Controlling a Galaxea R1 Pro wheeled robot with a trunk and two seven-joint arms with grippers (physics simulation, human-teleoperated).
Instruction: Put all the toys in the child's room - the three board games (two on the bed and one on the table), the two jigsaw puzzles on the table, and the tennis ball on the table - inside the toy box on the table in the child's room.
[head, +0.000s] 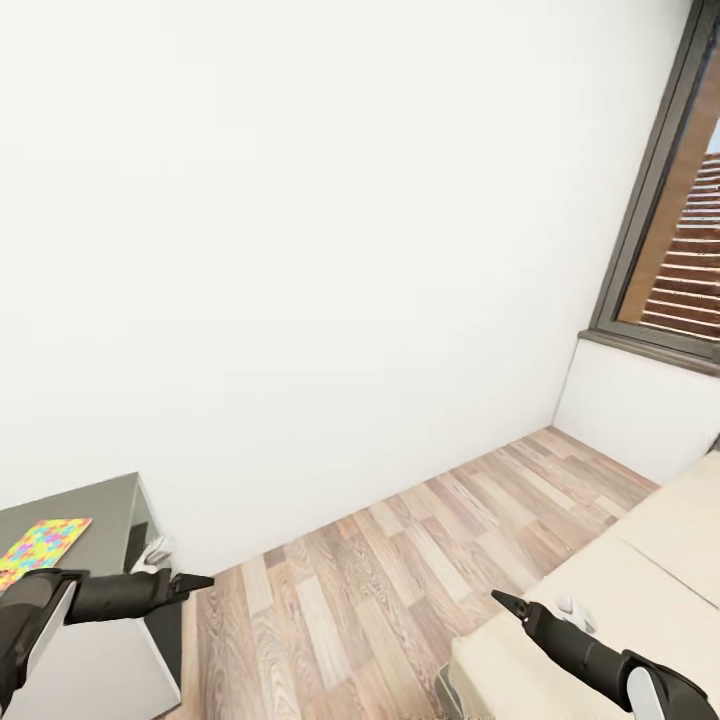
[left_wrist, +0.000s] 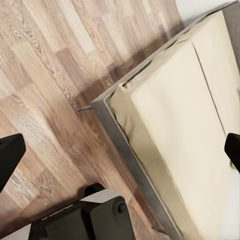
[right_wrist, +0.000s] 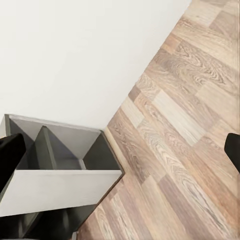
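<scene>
Mostly, the head view takes in a bare white wall (head: 300, 230) and a stretch of wood-plank floor (head: 400, 570), with a dark-framed window (head: 665, 200) at the right. At the lower left, a corner of the grey tabletop (head: 105, 505) comes into view, and one jigsaw puzzle (head: 40, 548) lies flat on it, a multicoloured square of yellow, green, pink and blue pieces. It sits near the tabletop's front edge, partly cut off by the picture's edge, so its long axis cannot be told; its visible sides run askew to the tabletop's edges. No writing or label can be read on it or anywhere else.

At the lower right lies the bed (head: 640, 590), a cream mattress with a seam across it; its long side runs away toward the window wall. In the left wrist view the mattress sits in a grey frame above the planks.

The left hand (head: 192, 582) reaches out just beside the tabletop's corner, over the floor; in its wrist view the fingertips (left_wrist: 10, 152) stand far apart at the picture's edges, holding nothing. The right hand (head: 508, 604) hovers at the bed's near corner; its fingertips (right_wrist: 233, 150) are likewise spread wide and empty, with the floor and a grey open-fronted unit (right_wrist: 60, 155) beyond them.
</scene>
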